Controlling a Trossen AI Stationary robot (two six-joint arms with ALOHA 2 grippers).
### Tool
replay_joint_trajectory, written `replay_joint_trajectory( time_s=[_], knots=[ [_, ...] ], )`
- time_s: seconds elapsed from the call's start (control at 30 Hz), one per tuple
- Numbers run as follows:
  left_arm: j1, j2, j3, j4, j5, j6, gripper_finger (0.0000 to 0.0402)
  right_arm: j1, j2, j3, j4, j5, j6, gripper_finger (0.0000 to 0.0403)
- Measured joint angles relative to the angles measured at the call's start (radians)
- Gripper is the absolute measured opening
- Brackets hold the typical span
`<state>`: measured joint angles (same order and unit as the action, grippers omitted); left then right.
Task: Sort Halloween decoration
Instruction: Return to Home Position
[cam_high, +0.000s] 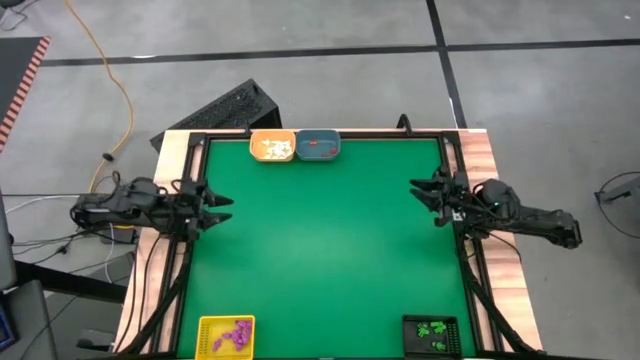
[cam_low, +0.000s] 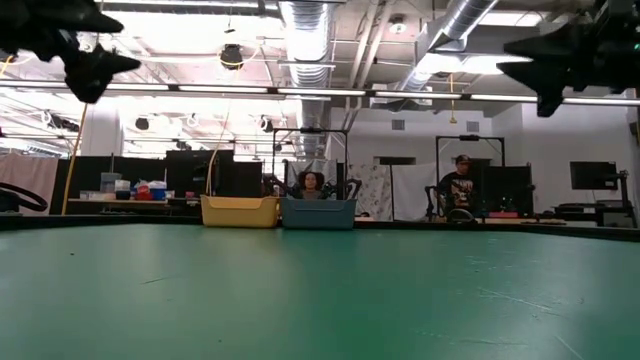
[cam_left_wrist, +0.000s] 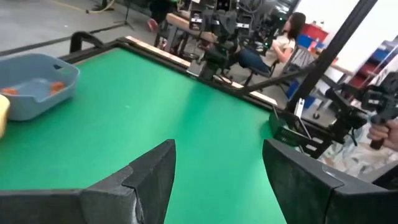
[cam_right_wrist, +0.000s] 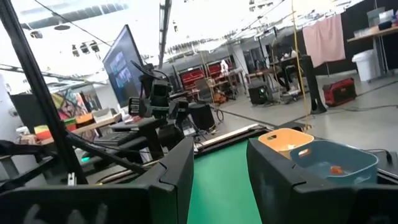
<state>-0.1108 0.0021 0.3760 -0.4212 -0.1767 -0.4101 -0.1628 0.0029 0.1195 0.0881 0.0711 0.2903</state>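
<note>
Mat (cam_high: 320, 250) free btwn left gripper (cam_high: 225, 208) & right gripper (cam_high: 420, 200); orange bin (cam_high: 253, 147), blue bin (cam_high: 338, 146) side by side; yellow tray (cam_high: 202, 335), black tray (cam_high: 407, 335) well apart.

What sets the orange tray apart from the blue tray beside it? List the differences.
The orange tray holds white trinkets; the blue tray holds a few orange-red trinkets. In the high view the orange tray stands left of the blue tray. Both look alike in size, side by side at the far edge of the table.

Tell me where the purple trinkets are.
In the high view, the purple trinkets lie inside the yellow tray at the bottom-left corner of the table, on the robot's left side, across from the black tray.
</note>
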Motion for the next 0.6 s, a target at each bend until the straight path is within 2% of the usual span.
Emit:
replay_joint_trajectory(
  time_s=[0.17, 0.6],
  knots=[
    [0.000, 0.000, -0.110, 0.156, -0.010, -0.005, 0.0231, 0.023, 0.000, -0.058, 0.086, -0.002, 0.001, 0.0150],
    [0.000, 0.003, -0.364, 0.472, -0.004, -0.048, 0.0231, 0.117, 0.000, -0.111, 0.108, 0.016, -0.002, 0.0150]
  ],
)
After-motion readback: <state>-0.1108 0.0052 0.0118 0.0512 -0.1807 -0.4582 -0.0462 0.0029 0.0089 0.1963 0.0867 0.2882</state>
